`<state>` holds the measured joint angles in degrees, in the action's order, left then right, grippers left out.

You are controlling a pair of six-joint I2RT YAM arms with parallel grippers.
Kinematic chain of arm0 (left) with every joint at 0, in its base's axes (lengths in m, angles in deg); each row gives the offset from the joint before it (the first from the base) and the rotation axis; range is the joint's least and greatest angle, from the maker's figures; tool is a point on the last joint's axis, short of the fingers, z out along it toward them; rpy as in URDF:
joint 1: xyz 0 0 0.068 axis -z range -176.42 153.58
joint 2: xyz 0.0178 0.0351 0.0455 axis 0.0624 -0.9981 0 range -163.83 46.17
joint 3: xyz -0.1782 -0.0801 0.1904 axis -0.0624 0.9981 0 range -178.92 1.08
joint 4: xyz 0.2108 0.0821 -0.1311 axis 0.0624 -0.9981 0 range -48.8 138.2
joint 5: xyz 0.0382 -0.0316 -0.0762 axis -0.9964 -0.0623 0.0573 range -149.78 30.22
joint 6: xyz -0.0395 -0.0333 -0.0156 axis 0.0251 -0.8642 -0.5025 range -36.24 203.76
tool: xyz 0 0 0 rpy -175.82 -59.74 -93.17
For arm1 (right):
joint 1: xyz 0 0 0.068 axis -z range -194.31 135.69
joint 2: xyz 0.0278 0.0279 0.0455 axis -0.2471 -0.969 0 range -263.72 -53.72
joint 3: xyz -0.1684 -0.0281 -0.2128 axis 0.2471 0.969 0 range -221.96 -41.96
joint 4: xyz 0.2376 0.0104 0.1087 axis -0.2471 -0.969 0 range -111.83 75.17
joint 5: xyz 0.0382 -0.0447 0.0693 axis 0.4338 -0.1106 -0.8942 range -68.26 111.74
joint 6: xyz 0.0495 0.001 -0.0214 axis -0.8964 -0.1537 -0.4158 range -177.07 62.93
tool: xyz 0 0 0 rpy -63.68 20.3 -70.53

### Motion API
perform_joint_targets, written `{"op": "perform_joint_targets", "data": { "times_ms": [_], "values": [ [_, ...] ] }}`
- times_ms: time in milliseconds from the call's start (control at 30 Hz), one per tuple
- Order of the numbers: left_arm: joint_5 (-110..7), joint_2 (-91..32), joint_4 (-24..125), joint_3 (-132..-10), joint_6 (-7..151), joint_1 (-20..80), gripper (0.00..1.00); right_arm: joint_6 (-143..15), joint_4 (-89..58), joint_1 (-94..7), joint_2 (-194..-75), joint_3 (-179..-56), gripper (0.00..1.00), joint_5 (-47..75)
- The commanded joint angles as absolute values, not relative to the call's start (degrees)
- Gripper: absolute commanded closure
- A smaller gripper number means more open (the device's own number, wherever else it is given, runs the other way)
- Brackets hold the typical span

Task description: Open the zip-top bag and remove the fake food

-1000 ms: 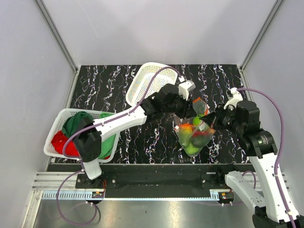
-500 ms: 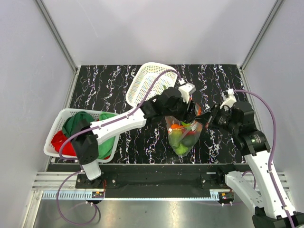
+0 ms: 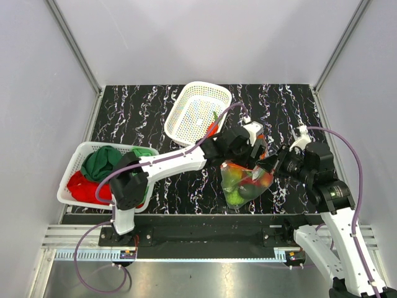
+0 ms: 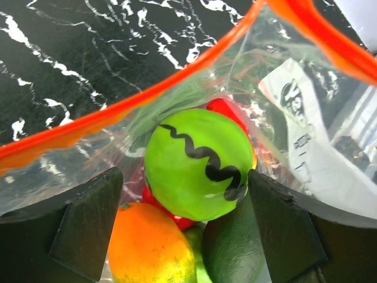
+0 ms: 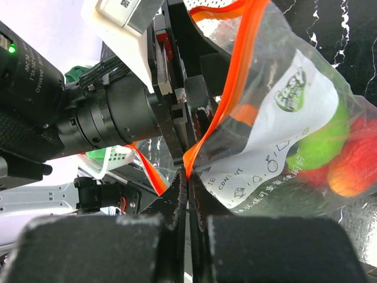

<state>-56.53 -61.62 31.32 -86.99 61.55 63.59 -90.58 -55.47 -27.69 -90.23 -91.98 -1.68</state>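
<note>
bag: zip-top bag (image 3: 247, 181) lying on the dark marbled worktop (image 3: 142, 112), right of the middle and toward the near edge, between the two arms.
mouth: open; orange zip strip (image 4: 118, 112) parted into two separate lips, gaping wide in the left wrist view.
left gripper: left gripper (image 4: 185, 221) reaching down into the mouth, fingers (image 4: 88, 224) spread wide to either side of the contents, closed on nothing yet; one finger close against the green ball, contact not certain.
right gripper: right gripper (image 5: 187, 184) pressed together, pinching the bag's edge at the zip strip and holding that side of the mouth up.
fake food: fake food (image 3: 243, 186) mostly inside the bag; green ball with a black squiggle (image 4: 197, 162) on top, orange piece (image 4: 150, 247) below it, a red bit behind, a darker green one alongside.
white basket: white basket (image 3: 198, 110) by the far edge; a small red and green piece (image 3: 213, 124) at its near rim, possibly one item already out, too small to be sure.
other basket: second basket (image 3: 79, 152) at the left edge, green and red cloths (image 3: 102, 162) inside.
done: opening step, judged complete.
left: closing on a piece, lifting it clear, then repeating for the rest; most of the emptying apparently ahead.
</note>
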Motion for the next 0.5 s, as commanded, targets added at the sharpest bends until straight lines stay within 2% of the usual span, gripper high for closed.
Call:
{"op": "perform_joint_targets", "data": {
  "times_ms": [0,200,367,467],
  "values": [
    [-55.39,-63.34,34.14,-90.32,61.7,64.13,0.09,-89.41,-55.78,-27.75,-89.76,-93.28,1.0,-1.11],
    [-48.36,-65.1,36.07,-89.36,59.42,64.22,0.06,-88.71,-56.14,-27.67,-89.49,-93.9,1.0,-0.49],
    [-47.48,-66.24,40.64,-87.86,57.4,64.31,0.06,-88.97,-56.14,-27.67,-89.41,-93.37,1.0,-0.93],
    [-46.68,-67.38,40.99,-88.92,56.96,64.4,0.12,-88.8,-56.22,-27.67,-89.05,-93.55,1.0,-0.84]
  ]
}}
